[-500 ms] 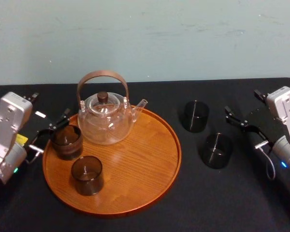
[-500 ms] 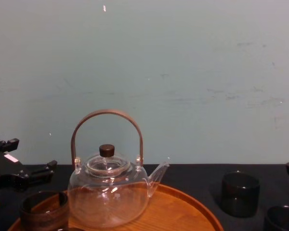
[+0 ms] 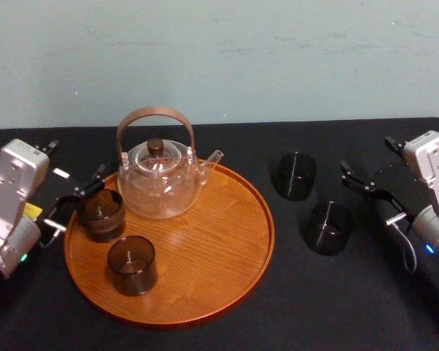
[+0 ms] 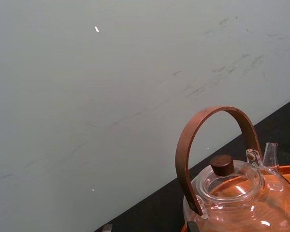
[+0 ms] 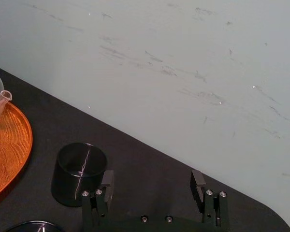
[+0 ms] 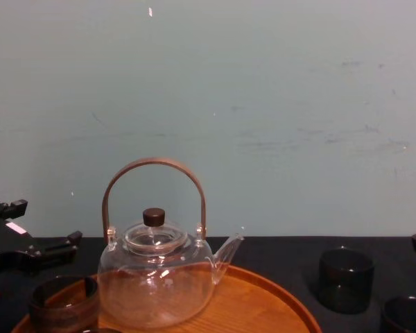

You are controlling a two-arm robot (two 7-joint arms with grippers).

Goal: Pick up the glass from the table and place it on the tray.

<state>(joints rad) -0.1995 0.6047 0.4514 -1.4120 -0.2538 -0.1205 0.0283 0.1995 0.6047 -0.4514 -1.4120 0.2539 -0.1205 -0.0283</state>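
Two dark glasses are standing upright on the black surface [image 3: 336, 307], both off to the right of the tray [image 3: 205, 248]. The nearer glass [image 3: 329, 227] is sitting just beside the right hand [image 3: 366, 194], on the tray side of it and a little closer to the robot. The farther glass [image 3: 294, 175] is standing beyond that one, nearer the wall.

The right hand is hovering with its fingers [image 5: 108, 180] spread wide and nothing between them, and it is pointing across the surface toward the wall, past the two glasses. It is by far the closer hand to either one.

The left hand [image 3: 73, 199] is waiting at the tray's left edge, fingers apart, just beside a third glass [image 3: 100, 214] already standing on the tray. Whether it is touching that glass I cannot tell.

So the next move is probably falling to the right hand: a short sideways reach to bracket the nearer glass around its wall. Carrying it leftward over the rim is looking easy, since bare wood is lying open in front of the teapot [image 3: 159, 183].
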